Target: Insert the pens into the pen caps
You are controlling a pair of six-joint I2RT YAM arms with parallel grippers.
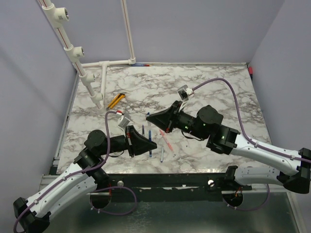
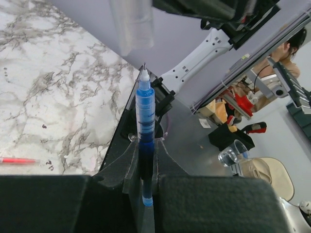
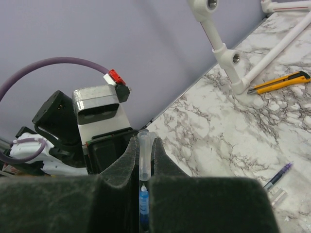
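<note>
The marble tabletop (image 1: 218, 97) is closed in by lilac walls on the left, back and right. A white PVC pipe frame (image 1: 77, 53) fills the far-left corner, and a yellow-and-black utility knife (image 1: 115, 100) lies just beside its foot. The right and far parts of the top offer wide bare room. The two arms meet near the front edge, left of centre.

The left gripper (image 1: 148, 144) is clamped on a blue pen (image 2: 145, 121). The pen stands straight out from between the fingers (image 2: 112, 174), its uncapped tip pointing away from them.

The right gripper (image 1: 151, 116) is pinched on a clear pen cap (image 3: 144, 160), whose open mouth pokes just past the fingertips. In the left wrist view the cap shows blurred above and a little left of the pen tip, near it but apart.

A red-pink pen (image 1: 167, 141), a whitish pen (image 1: 162, 154) and a dark pen (image 1: 143, 130) lie loose on the marble beside and under the grippers.
</note>
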